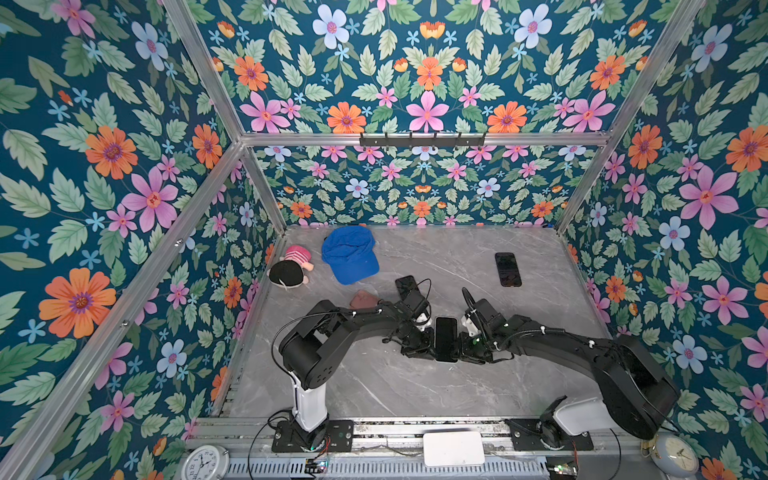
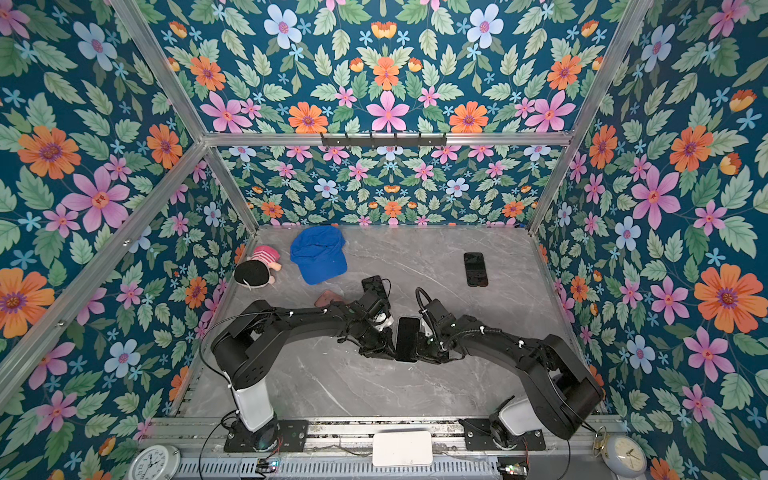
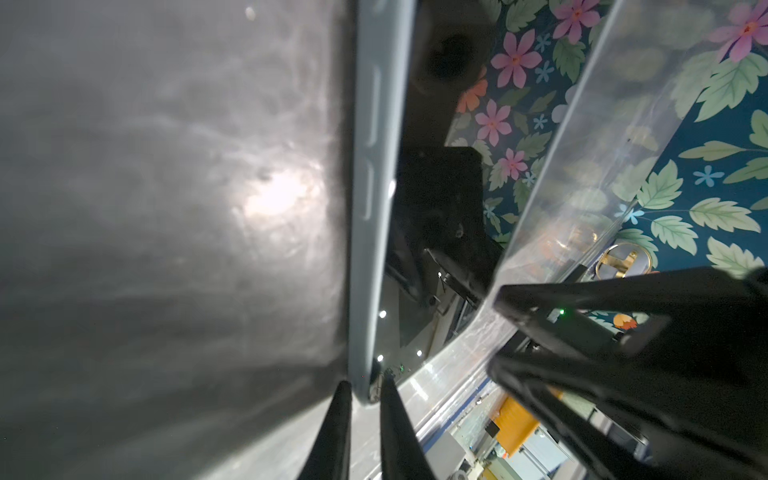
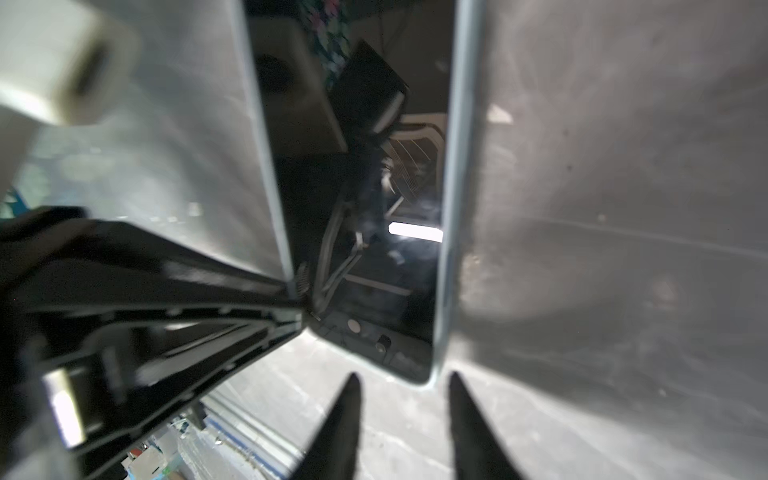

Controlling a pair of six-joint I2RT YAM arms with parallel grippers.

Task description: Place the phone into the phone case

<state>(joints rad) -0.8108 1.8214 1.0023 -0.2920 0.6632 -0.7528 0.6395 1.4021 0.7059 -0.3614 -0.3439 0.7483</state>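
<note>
At phone [image 3: 374,166] edge, left fingers [image 3: 338,432] narrow; right fingers [image 4: 336,428] spread beside it

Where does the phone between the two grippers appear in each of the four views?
Top view: phone, lower middle.
Top view: phone, lower middle too.
Left wrist: phone, centre, seen edge-on.
Right wrist: phone, centre, screen showing.
Shared landmark: grey marble table.
</note>
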